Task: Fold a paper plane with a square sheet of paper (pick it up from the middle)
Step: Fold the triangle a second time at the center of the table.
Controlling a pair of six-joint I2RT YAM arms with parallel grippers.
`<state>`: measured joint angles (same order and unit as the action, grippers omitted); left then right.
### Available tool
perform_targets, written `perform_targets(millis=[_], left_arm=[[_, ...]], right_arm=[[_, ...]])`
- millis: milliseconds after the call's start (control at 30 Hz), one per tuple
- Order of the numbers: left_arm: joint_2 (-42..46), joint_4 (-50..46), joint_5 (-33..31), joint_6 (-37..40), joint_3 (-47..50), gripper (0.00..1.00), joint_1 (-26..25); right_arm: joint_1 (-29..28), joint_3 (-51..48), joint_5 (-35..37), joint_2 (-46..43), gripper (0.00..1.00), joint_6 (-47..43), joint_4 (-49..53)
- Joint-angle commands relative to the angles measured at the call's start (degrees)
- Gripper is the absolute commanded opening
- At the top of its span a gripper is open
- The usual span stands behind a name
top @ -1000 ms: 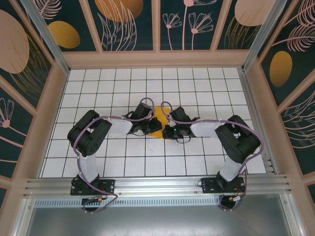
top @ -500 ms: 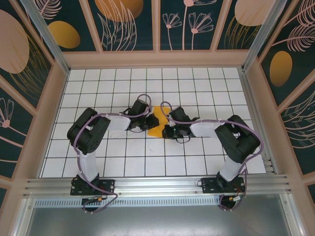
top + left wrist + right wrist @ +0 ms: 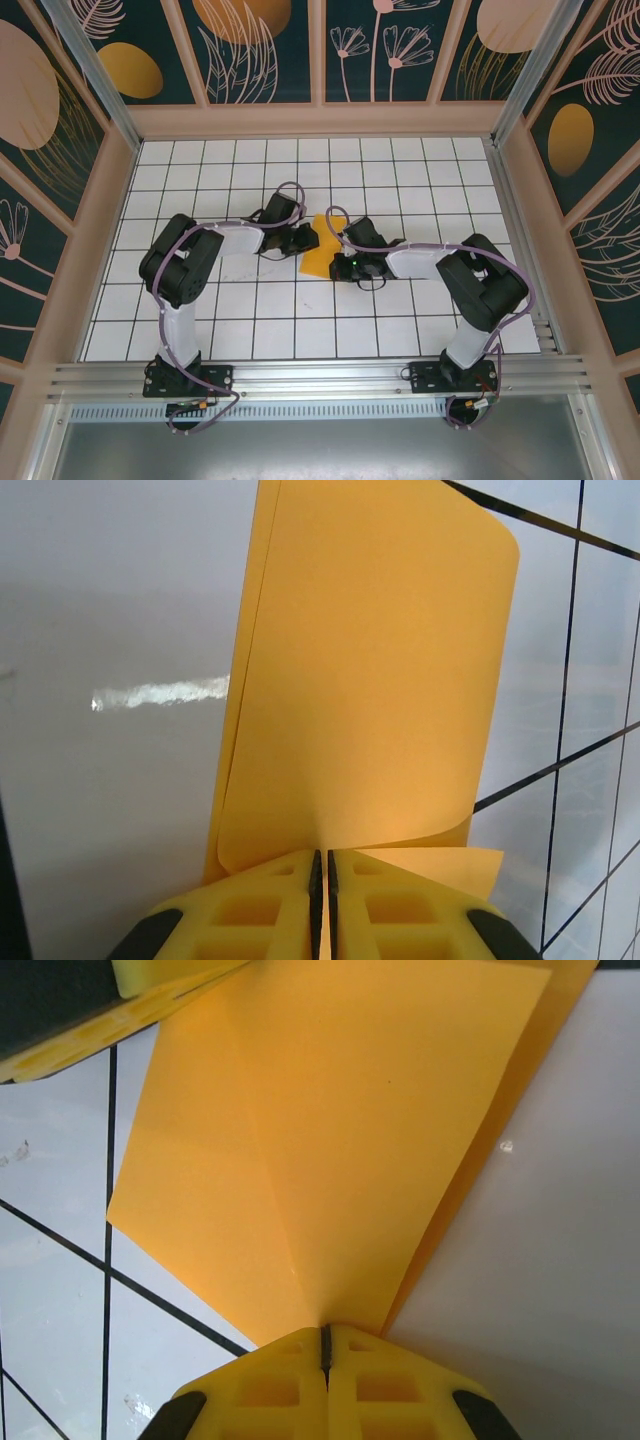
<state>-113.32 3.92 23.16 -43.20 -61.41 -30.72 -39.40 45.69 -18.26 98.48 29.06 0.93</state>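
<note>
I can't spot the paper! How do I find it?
Look at the white gridded table, right in its middle. The folded paper is held there by the right gripper. It's thin and bright orange-yellow, unlike the white tiles around it.

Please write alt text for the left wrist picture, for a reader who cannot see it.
The left gripper, its yellow jaws slightly open at the bottom edge, is over a folded orange-yellow sheet of paper that rises in two layers to the top. A white table with black grid lines shows at the right, a blurred grey surface at the left.
</note>
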Motion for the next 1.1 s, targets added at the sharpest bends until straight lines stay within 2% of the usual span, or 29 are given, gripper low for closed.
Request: perform_targets(millis=[0,433,533,767,900,1067], left_arm=[[-2.6,-2.9,-9.6,4.0,-2.6,0.15,3.2],[0.6,-5.1,-10.7,6.5,-6.0,0.15,5.4],[4.1,-2.8,-7.1,5.0,-4.1,0.16,5.4],[8.2,9.3,4.9,-2.0,5.3,0.13,5.1],[8.3,14.5,9.0,-4.1,10.1,0.13,3.9],[6.6,16.9,10.3,-5.3,10.5,0.13,2.2]], right_arm=[[0.3,-3.6,8.2,3.9,0.03,-0.1,11.6],[0.3,-2.6,7.8,3.4,0.03,-0.5,11.2],[0.4,-2.1,6.9,3.0,0.03,-0.7,10.8],[1.5,-0.8,1.9,-0.3,0.04,-0.9,7.7],[2.4,0.3,-1.7,-2.3,0.05,-1.0,5.9],[3.2,1.3,-3.6,-2.7,0.05,-1.1,5.2]])
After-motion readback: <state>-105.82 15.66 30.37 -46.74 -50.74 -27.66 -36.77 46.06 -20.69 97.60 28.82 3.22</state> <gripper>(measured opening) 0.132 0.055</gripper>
